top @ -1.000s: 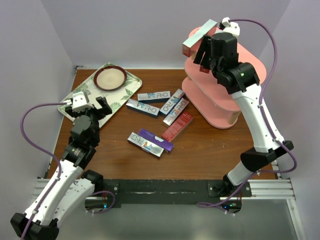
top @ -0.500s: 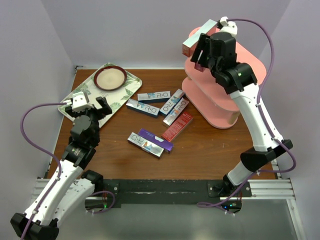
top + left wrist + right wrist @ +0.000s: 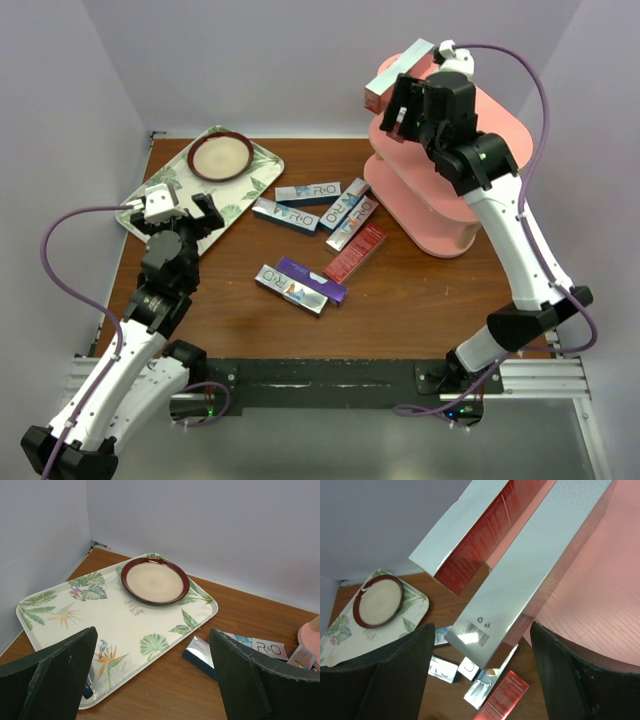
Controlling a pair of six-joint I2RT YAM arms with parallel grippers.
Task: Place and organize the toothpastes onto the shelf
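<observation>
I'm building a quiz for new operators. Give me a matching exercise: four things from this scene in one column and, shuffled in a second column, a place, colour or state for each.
Column 1
1. plate
2. purple box
3. shelf
4. left gripper

Column 2
A. open, at the near edge of the tray
B. pink, with stacked boards
C. on the tray
D. on the table, beside a silver box

Pairs: 1-C, 2-D, 3-B, 4-A
</observation>
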